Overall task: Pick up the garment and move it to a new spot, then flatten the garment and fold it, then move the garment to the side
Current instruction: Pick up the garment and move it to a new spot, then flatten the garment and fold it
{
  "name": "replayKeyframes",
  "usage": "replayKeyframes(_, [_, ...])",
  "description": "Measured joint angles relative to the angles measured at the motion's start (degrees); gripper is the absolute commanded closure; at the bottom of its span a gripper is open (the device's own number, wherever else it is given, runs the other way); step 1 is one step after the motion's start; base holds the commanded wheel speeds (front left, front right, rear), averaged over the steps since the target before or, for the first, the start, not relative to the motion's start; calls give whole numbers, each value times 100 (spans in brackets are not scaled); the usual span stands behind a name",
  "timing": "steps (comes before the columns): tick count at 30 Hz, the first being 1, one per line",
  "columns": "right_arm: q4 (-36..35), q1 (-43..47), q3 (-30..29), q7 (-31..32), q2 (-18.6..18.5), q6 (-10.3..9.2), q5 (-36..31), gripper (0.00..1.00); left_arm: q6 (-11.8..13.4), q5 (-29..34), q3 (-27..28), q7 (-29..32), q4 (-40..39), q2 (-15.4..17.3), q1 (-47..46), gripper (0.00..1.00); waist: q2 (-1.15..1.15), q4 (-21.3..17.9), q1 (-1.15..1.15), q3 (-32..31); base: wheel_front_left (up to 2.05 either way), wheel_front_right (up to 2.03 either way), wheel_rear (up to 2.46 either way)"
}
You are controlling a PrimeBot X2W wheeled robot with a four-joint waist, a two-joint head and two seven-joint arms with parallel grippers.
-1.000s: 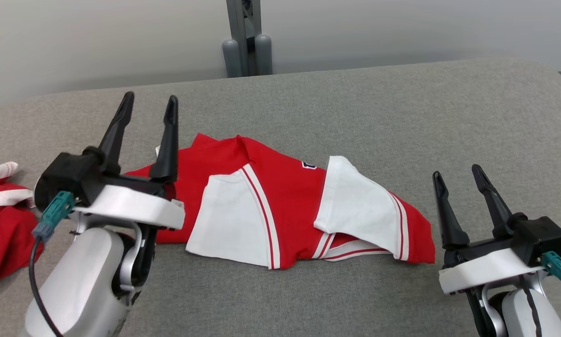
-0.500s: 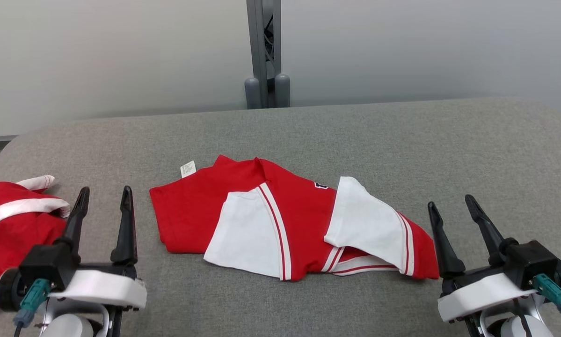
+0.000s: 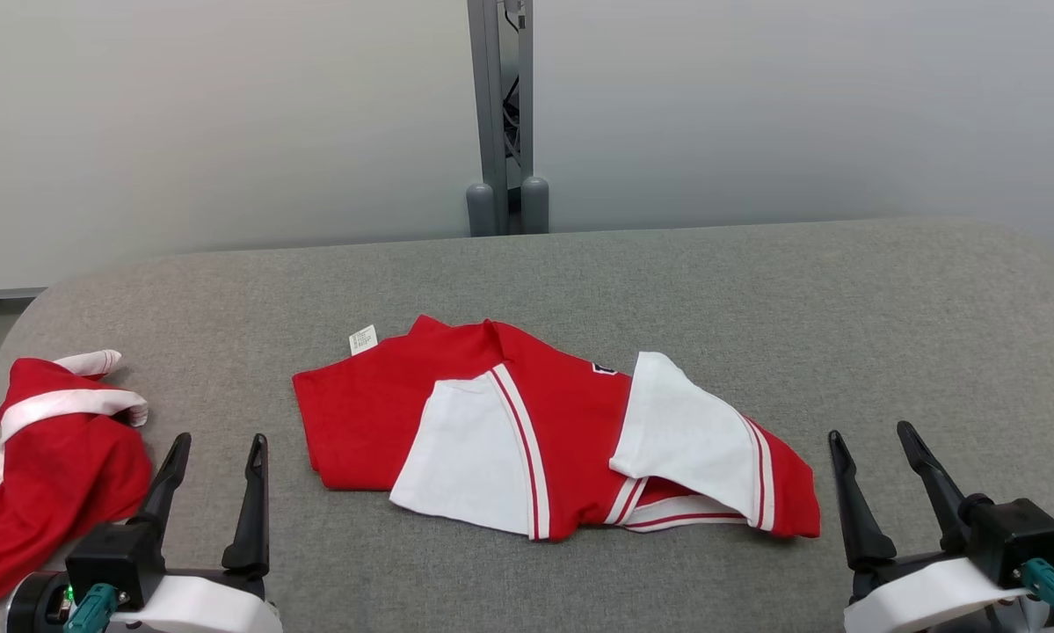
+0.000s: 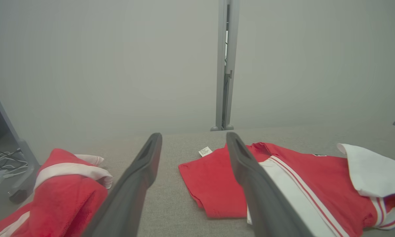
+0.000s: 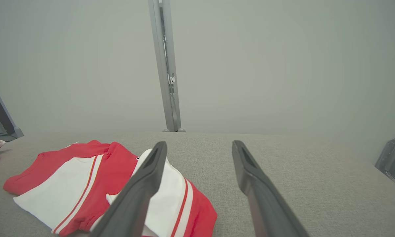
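Observation:
A red garment (image 3: 570,422) with white sleeves and red stripes lies folded in the middle of the grey table (image 3: 667,281); a white tag sticks out at its far left corner. It also lies to the right in the left wrist view, garment (image 4: 299,184), and at the left in the right wrist view, garment (image 5: 95,181). My left gripper (image 3: 219,444) stands open at the near left, apart from it, with nothing between its fingers. Near the right front corner my right gripper (image 3: 874,435) is open and holds nothing, just right of the garment's edge.
A second red and white garment (image 3: 47,466) lies crumpled at the table's left edge, just left of my left gripper. A grey metal post (image 3: 502,123) stands behind the table's far edge against a pale wall. The table's corners are rounded.
My left gripper has pulled back from the garment's left edge to the near left. The head camera has tilted up, so the whole scene sits lower. The garment lies unmoved.

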Motion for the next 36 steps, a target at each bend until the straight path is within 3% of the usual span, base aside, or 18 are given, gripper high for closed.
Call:
replayKeyframes(16, [-40,59,178,97,-5,0,47,0,52,48,-123,87,-34,-38,-133,0,0,139,0,2,0,0,0])
replayKeyframes(28, [1072,-754,2345,300,-364,1,-94,0,-2,85,-294,65,35,-194,-425,0,0,971,0,182,0,0,0])
replayKeyframes(36, [2337,-1586,3233,263,-534,1,-71,0,-141,93,-411,-68,255,-448,-726,0,0,1510,0,514,0,0,0])
